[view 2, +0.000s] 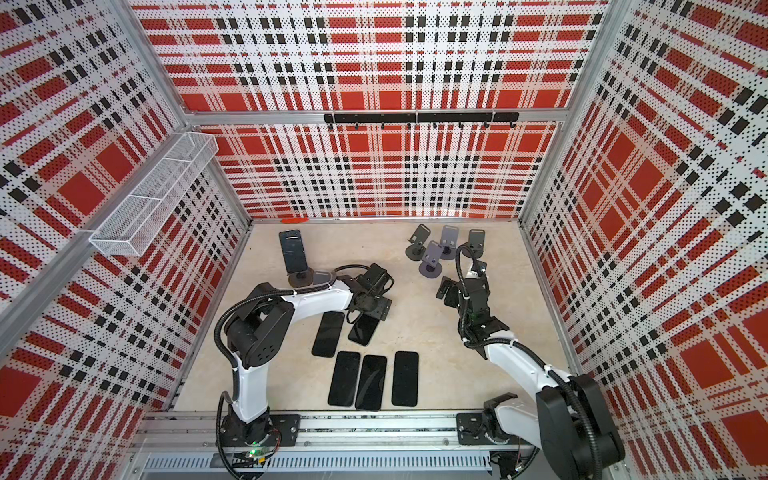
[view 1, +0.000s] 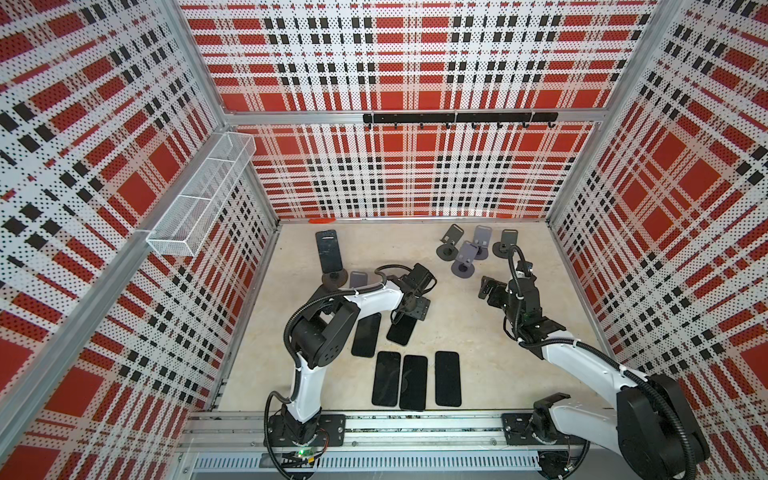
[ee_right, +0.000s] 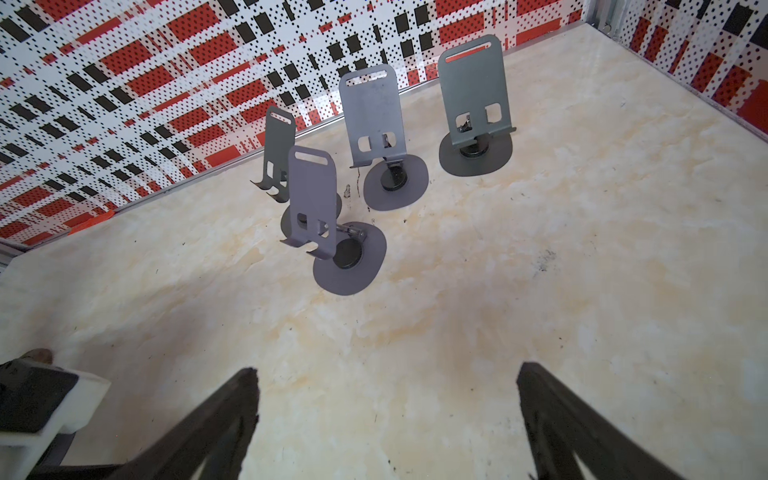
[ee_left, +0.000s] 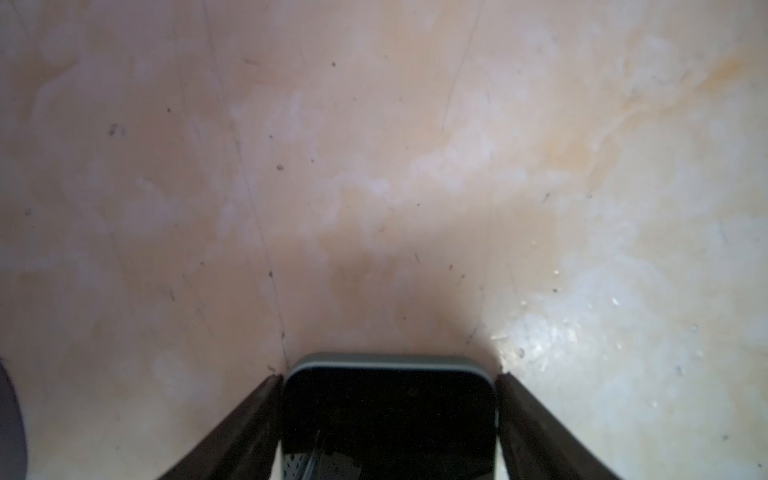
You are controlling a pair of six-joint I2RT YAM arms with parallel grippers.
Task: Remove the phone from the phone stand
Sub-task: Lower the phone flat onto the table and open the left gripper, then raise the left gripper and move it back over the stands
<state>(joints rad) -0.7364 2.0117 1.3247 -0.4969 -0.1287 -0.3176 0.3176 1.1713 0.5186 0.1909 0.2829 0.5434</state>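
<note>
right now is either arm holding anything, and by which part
Right gripper: open, empty. A black phone sits between the fingers of the left gripper, one at each long edge near its end; whether they grip cannot be told.

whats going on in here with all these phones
The left tool has a phone between its fingers, down by the table, beside four phones lying flat. Whether it grips or is letting go is unclear. The right tool is open and empty, facing four empty stands. One upright phone sits on its stand at the back left.
</note>
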